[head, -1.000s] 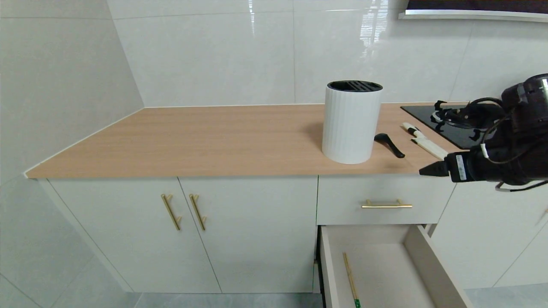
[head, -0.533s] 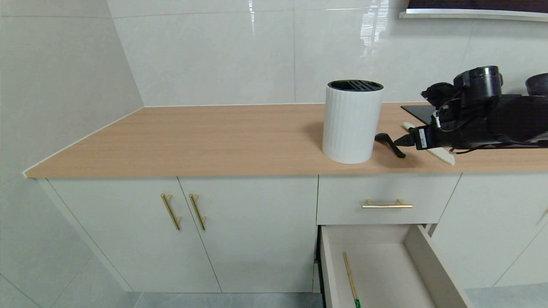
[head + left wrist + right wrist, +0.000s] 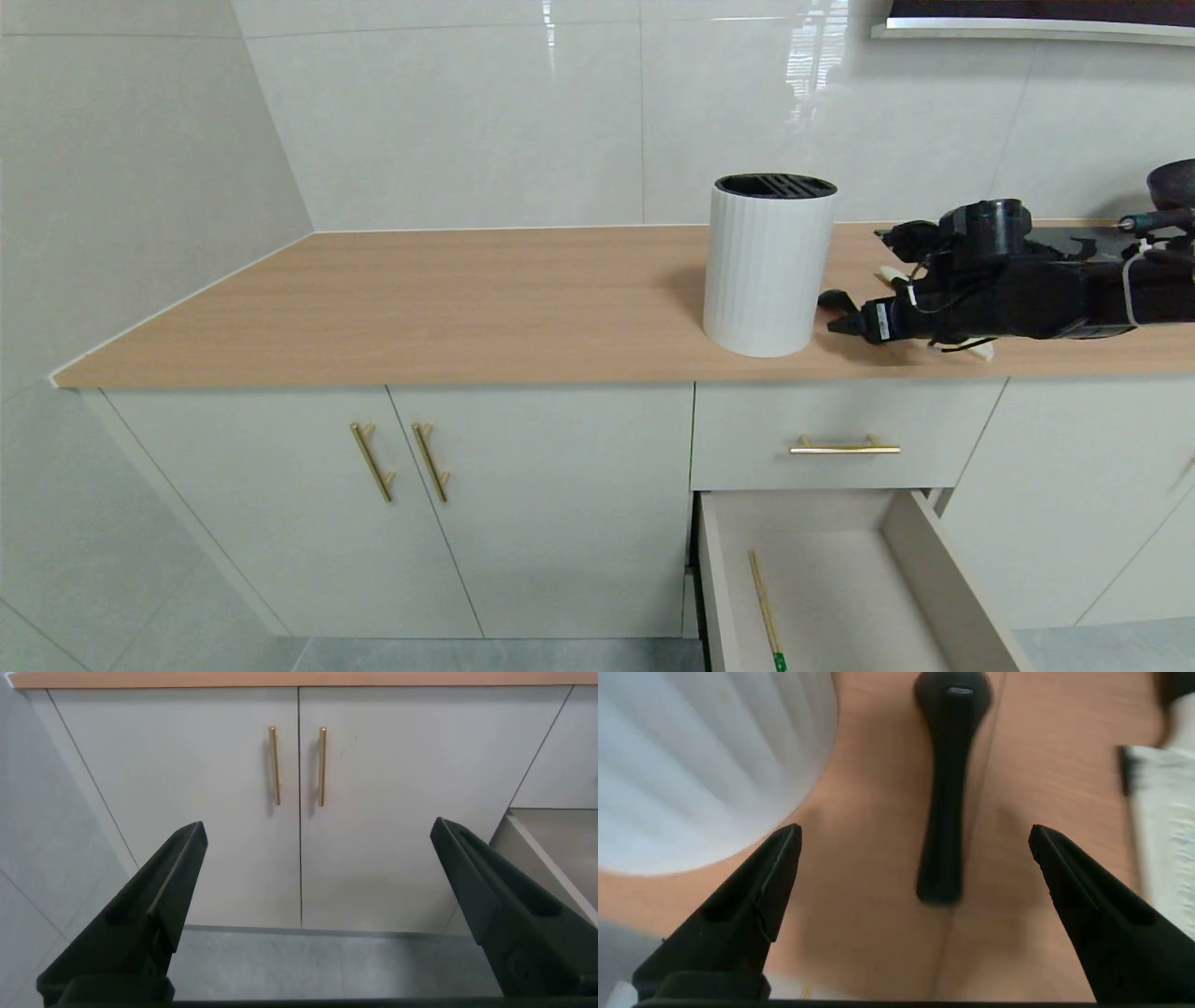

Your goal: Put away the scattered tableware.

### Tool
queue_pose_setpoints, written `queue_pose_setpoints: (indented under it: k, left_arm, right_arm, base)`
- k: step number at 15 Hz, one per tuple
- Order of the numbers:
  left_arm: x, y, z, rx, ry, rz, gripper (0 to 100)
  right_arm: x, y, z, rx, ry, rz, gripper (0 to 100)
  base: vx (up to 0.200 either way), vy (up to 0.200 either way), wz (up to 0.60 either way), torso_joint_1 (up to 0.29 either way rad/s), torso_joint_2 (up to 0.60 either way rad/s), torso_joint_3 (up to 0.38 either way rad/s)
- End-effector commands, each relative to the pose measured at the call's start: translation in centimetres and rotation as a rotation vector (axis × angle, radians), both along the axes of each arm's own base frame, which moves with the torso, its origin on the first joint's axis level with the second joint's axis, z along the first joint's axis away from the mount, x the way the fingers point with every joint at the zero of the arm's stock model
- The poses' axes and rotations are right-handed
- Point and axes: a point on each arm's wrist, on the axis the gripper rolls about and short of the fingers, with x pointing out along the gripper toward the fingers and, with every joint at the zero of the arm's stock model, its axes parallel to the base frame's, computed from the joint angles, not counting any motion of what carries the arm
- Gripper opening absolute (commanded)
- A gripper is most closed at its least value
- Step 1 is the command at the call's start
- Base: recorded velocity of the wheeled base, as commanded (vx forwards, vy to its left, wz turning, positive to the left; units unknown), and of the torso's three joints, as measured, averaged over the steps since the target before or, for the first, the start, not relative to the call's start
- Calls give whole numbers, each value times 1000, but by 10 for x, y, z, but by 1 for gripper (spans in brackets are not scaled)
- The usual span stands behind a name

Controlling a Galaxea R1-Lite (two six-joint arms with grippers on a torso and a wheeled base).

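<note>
Black spoon (image 3: 943, 812), between spread fingers (image 3: 738, 924) — untouched

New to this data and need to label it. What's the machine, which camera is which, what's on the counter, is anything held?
It is a two-armed robot on wheels, each arm ending in a two-fingered gripper. The wide picture comes from a camera on its head, looking down at a wooden countertop. The other two come from cameras on the wrists, so the dark wedges at their sides are that gripper's own fingers. On the counter stands a white ribbed holder, and beside it lie a black spoon and a white knife. Below, an open drawer holds chopsticks. The right gripper is open over the spoon, holding nothing. The left gripper is open too, facing the cabinet doors with nothing in it.
</note>
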Motion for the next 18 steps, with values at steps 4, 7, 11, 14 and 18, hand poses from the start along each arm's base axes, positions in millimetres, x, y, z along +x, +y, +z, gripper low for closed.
queue_pose_setpoints:
  k: [4,7,11,14,18]
  left_arm:
    - [0,0,0,0,0,0,100]
    - [0,0,0,0,0,0,100]
    - [0,0,0,0,0,0,100]
    - [0,0,0,0,0,0,100]
    - [0,0,0,0,1,0,100]
  right_arm:
    - [15,-8,-13,30,10,-34,100]
    - [16,-8,-11,46,7,-40,0]
    - [19,-6,-19,43,26,-36,0]
    - [19,-6,-20,42,28,-36,0]
    - [2,-8,15,62,-18,-134,0]
  base:
    - [0,0,0,0,0,0]
    - [0,0,0,0,0,0]
    - [0,0,0,0,0,0]
    - [0,0,0,0,0,0]
    - [0,0,0,0,0,0]
